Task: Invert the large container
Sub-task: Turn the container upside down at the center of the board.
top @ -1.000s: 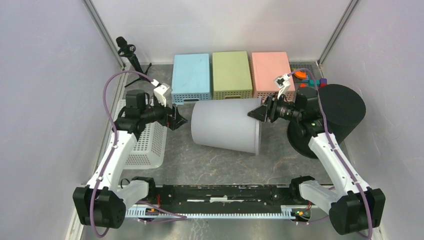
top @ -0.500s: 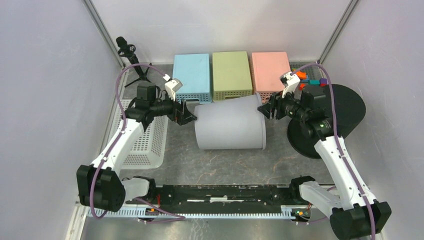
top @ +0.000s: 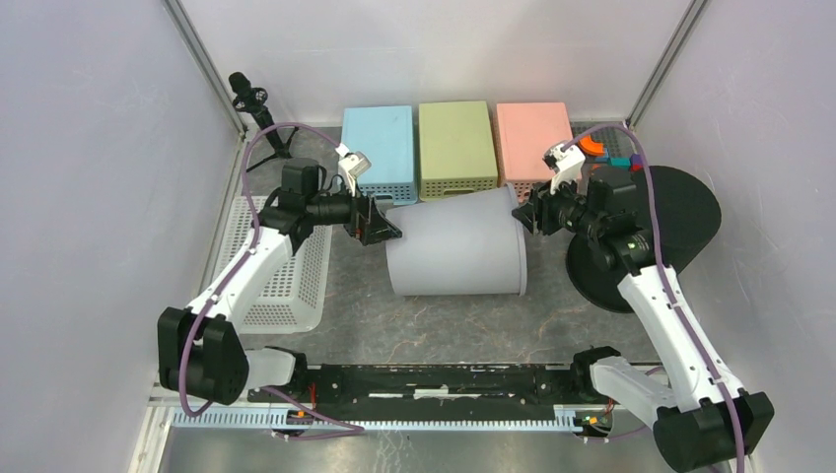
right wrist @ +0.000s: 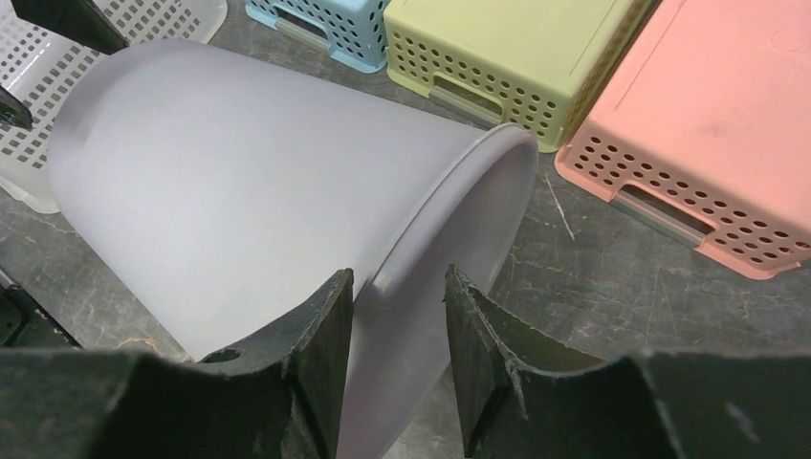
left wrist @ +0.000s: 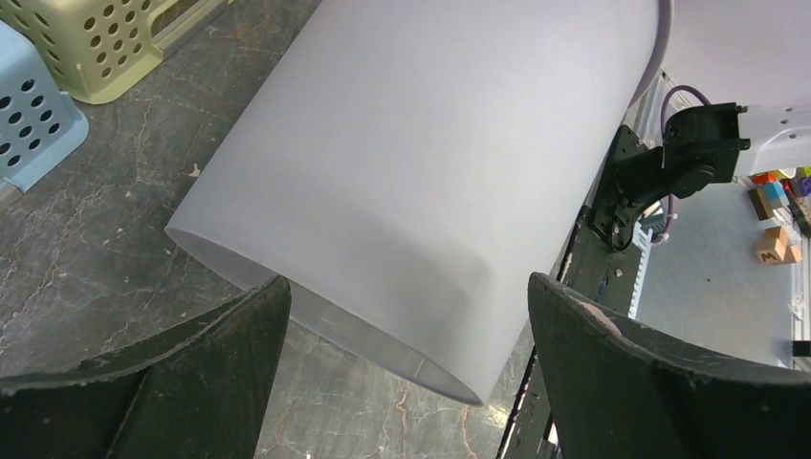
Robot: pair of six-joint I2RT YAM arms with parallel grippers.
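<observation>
Shift since a second ago: our left gripper (top: 380, 222) has travelled in to the base end of the large container (top: 453, 246), and the container itself has swung a little, its rim end toward the back.
Large container: we see it lying on its side on the table (top: 434, 325), closed base toward our left arm, open rim toward our right arm.
Left gripper: its fingers stand wide apart at the container's base end, one on either side of the base in the wrist view; we cannot tell if they touch it.
Right gripper (top: 527, 212): at the container's rim, with the lip passing between its two fingers (right wrist: 316, 344). They are partly closed; we cannot tell if they pinch it.
Behind the container: blue basket (top: 377, 153), green basket (top: 455, 146) and pink basket (top: 532, 143) in a row.
Left of the container: a white basket (top: 286, 276), under our left arm.
Right of the container: a black disc (top: 675, 222), beyond the rim.
</observation>
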